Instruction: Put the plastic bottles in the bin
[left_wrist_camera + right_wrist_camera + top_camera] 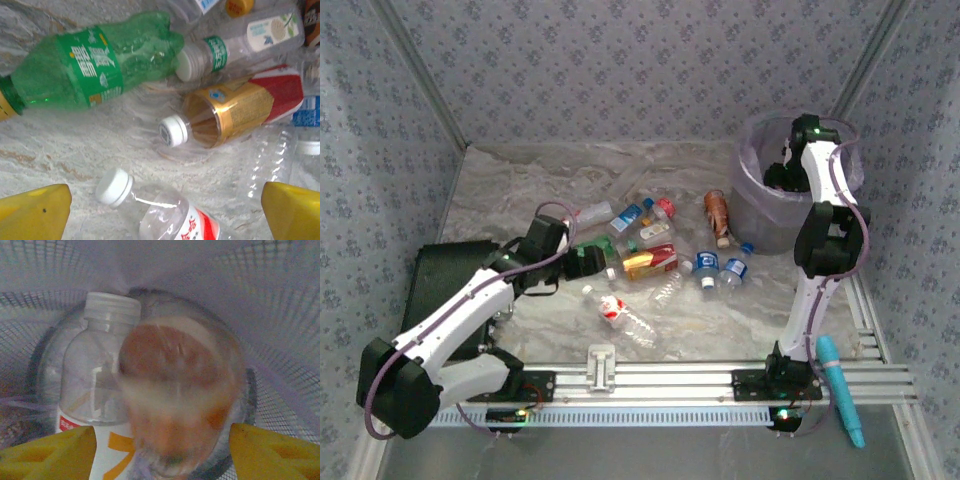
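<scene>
Top view: the bin [760,215] stood at upper right on the worktop [540,190], with the right tool [782,178] inside its rim. Plastic bottles [650,262] lay scattered mid-frame, the left tool [588,262] at their left edge.

Left wrist: jaws wide over a white-capped bottle [160,215]; a green bottle [95,67] lay at upper left.

Right wrist: jaws apart, gripping nothing. A blurred orange-brown bottle [180,400] and a clear bottle [95,375] were inside the bin.

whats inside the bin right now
A clear bottle with a white cap lies in the bin, and a blurred orange-brown bottle is in front of it. Whatever lies beneath them is covered.
</scene>
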Controlling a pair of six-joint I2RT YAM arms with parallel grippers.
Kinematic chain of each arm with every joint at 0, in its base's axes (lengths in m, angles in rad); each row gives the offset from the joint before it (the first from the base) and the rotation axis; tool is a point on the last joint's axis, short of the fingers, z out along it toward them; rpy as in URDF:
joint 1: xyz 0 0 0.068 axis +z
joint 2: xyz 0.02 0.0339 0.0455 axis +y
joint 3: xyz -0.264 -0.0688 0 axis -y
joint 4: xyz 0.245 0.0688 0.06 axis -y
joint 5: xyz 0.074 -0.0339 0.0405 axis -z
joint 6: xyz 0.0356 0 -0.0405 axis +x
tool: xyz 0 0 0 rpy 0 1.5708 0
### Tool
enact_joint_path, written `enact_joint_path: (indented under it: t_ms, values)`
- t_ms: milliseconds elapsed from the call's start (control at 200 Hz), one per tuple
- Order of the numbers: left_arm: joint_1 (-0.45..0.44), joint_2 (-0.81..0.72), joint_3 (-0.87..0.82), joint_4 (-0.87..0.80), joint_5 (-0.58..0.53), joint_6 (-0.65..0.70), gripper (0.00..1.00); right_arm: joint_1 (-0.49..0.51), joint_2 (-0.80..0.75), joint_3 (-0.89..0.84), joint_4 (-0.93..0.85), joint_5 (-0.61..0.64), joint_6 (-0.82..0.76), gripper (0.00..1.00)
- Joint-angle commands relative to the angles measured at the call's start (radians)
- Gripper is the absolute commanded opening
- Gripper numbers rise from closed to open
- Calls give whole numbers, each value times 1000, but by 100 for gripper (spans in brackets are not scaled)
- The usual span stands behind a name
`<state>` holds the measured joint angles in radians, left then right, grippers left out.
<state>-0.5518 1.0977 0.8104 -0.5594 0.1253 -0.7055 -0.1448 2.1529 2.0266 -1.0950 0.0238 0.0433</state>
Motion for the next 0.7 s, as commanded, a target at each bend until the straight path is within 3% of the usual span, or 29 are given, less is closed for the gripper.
enact_joint_path:
  t_ms: [0, 165, 375, 505, 695]
  values:
    - [-30, 4, 42, -63, -33, -28, 98, -9, -17, 12, -14, 13, -9, 75]
    - [-63, 4, 42, -78, -48, -111, 97, -11, -85, 35, -43, -7, -20, 78]
    - [-172, -41, -30, -3, -38, -449, 98, -13, -219, 61, -82, -50, -40, 84]
    - [-239, -71, -62, -28, -127, -570, 100, -24, -268, 118, -128, -118, -26, 87]
    - [-298, -18, -139, 144, -127, -730, 100, -12, -366, 139, -152, -160, 12, 91]
